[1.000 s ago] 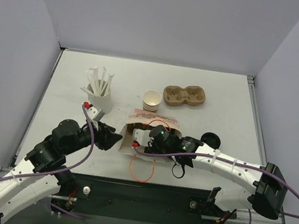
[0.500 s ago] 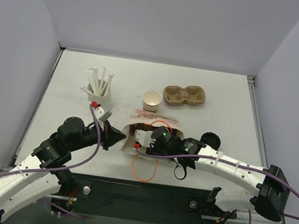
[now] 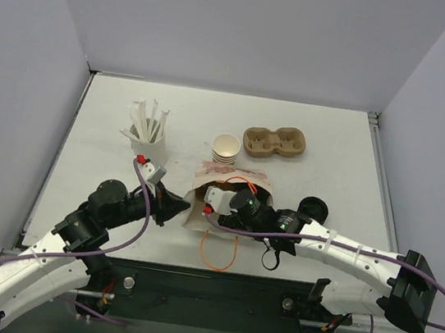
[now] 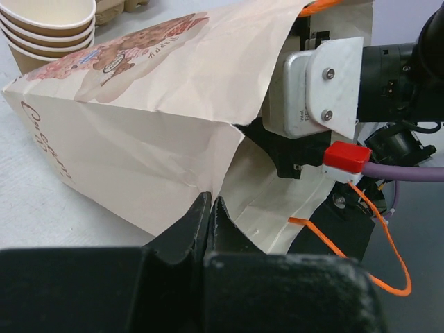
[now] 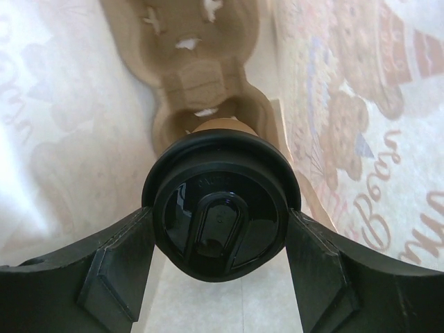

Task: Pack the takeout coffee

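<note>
The takeout coffee point(image 5: 220, 222), a tan cup under a round black lid, is inside the printed paper bag point(image 3: 233, 176), which lies on its side. My right gripper point(image 5: 220, 239) is shut on the lid, one finger point(image 5: 118, 267) on each side. Just beyond the cup, a pulp cup carrier point(image 5: 201, 83) rests in the bag. In the top view the right wrist point(image 3: 243, 206) reaches into the bag's mouth and hides the cup. My left gripper point(image 4: 210, 207) is shut on the bag point(image 4: 139, 139) at the lower left edge of its mouth point(image 3: 186, 209).
Behind the bag stands a nested stack of tan cups point(image 3: 226, 148), with a second pulp carrier point(image 3: 274, 141) to its right. A white cup of straws point(image 3: 150, 136) is at the left. Black lids point(image 3: 313, 207) lie right of the bag. An orange handle loop point(image 3: 218, 253) trails toward the near edge.
My left gripper moved right to the bag's mouth and shut on its edge. The right arm moved a little to the right with the cup.
</note>
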Robot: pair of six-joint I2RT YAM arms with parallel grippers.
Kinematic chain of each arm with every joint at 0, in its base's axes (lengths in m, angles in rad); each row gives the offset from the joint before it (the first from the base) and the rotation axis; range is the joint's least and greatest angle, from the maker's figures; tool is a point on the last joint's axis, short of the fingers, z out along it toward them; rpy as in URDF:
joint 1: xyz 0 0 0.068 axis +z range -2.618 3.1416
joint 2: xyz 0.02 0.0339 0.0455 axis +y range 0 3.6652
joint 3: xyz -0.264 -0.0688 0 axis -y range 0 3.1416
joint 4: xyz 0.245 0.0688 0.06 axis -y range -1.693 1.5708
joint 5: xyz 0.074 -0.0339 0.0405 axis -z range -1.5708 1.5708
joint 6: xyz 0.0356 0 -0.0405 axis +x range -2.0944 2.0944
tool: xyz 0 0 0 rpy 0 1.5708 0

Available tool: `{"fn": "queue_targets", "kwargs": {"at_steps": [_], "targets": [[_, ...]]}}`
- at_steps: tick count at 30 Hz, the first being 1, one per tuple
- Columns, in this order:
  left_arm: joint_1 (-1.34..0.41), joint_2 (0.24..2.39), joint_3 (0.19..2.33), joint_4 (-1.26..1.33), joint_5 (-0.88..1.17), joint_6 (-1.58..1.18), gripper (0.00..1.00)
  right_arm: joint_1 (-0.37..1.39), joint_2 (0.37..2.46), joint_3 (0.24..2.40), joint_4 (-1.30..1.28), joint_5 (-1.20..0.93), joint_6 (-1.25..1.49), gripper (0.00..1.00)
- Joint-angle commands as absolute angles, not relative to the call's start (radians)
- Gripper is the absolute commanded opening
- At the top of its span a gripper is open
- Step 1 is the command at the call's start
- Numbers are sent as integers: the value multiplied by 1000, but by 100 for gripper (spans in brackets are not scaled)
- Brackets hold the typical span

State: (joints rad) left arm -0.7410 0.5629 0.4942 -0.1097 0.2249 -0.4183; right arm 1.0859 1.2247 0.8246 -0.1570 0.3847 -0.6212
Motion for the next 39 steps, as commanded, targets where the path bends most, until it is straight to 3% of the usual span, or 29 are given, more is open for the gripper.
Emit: {"fn": "queue_targets", "kwargs": {"at_steps": [1,39], "targets": [[-747,561,497,-40,215,-434,0,1069,1244,804,-91,452,-584,34],[-747,535,479,-98,184,-445,0,1003,1302,811,-12,347,-480,34]]}}
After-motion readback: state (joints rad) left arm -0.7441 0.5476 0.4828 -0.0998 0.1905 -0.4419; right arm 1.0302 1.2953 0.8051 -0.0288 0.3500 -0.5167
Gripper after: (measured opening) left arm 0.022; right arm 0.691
